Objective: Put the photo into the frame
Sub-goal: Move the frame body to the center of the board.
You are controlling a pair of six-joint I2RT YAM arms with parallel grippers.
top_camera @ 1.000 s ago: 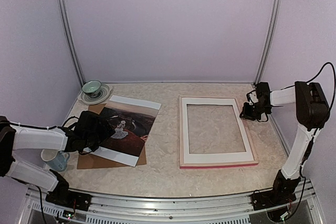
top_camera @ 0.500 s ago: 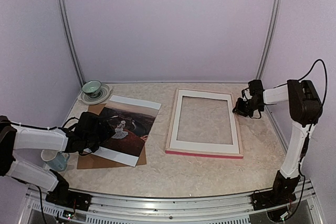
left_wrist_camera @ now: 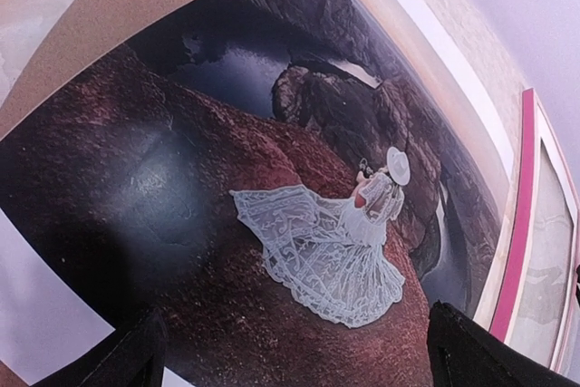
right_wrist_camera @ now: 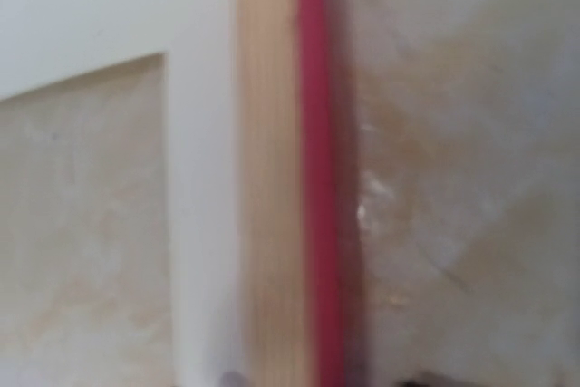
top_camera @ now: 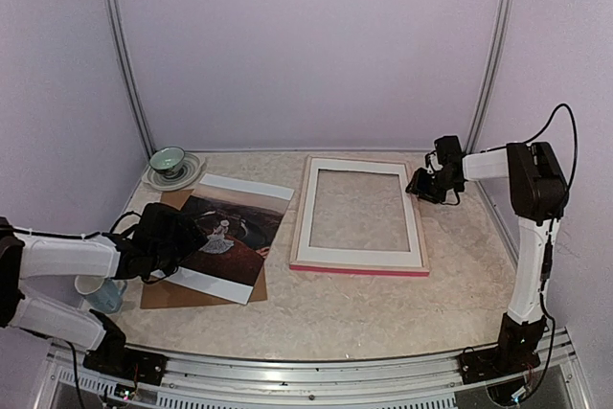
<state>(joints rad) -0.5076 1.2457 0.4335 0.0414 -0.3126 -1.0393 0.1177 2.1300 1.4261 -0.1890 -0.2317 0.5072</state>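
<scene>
The photo (top_camera: pixel 228 235), a dark reddish print with a pale figure in a white dress, lies on a brown backing board (top_camera: pixel 158 294) at the left. In the left wrist view the photo (left_wrist_camera: pixel 272 133) fills the picture. My left gripper (top_camera: pixel 184 242) hovers over its left part, with its jaws spread wide and empty (left_wrist_camera: pixel 299 364). The frame (top_camera: pixel 359 268) lies flat mid-table, pale wood up with pink edges and a white mat (top_camera: pixel 305 208) inside. My right gripper (top_camera: pixel 422 186) is at its right rail near the far corner. That rail (right_wrist_camera: pixel 272 178) shows blurred in the right wrist view, where the fingers are barely visible.
A green cup on a saucer (top_camera: pixel 170 164) stands at the back left. A pale mug (top_camera: pixel 99 290) sits beside my left arm near the left wall. Walls close in on both sides. The frame's pink edge (left_wrist_camera: pixel 517 251) lies just right of the photo.
The frame has slid left toward the photo and turned slightly, and my right gripper moved left with it at its right rail. My left gripper stays over the photo.
</scene>
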